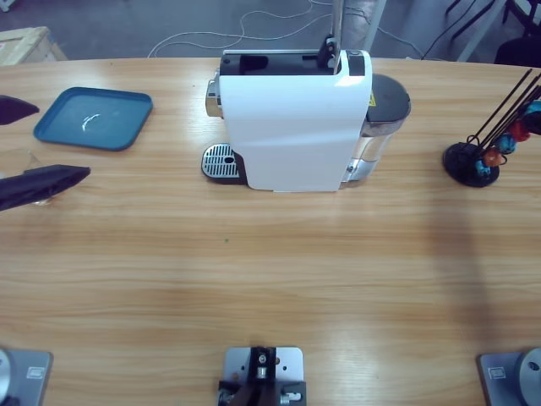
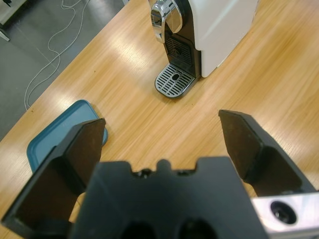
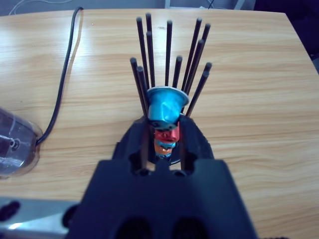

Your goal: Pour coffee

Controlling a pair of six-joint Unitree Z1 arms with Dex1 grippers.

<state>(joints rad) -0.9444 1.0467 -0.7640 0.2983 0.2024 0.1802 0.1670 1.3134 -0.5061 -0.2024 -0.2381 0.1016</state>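
No coffee shows anywhere yet, and no drinking glass can be made out with certainty; the liquid presumably has to come from the white capsule coffee machine (image 1: 292, 127) standing at the far middle of the counter (image 1: 270, 279).

The left pincer (image 2: 162, 122) stands wide, with nothing between its black jaws. In its wrist view the machine's perforated drip tray (image 2: 174, 82) lies straight ahead at 12 o'clock, well apart, with the chrome spout (image 2: 167, 15) above it. A blue tray (image 2: 55, 134) sits on the counter at about 9 o'clock, near the left jaw. In the high view this arm comes in from the 9 o'clock edge, so it is the nearer one to the spout side of the machine.

The right pincer (image 3: 164, 132) hangs over the capsule rack (image 3: 169, 59), whose black rods run lengthwise toward 12 o'clock in its wrist view. A blue capsule (image 3: 166, 107) tops the stack right at the pincer. Whether it is gripped I cannot tell.

The rack stands at 3 o'clock of the machine, so a capsule likely has to travel toward 9 o'clock.
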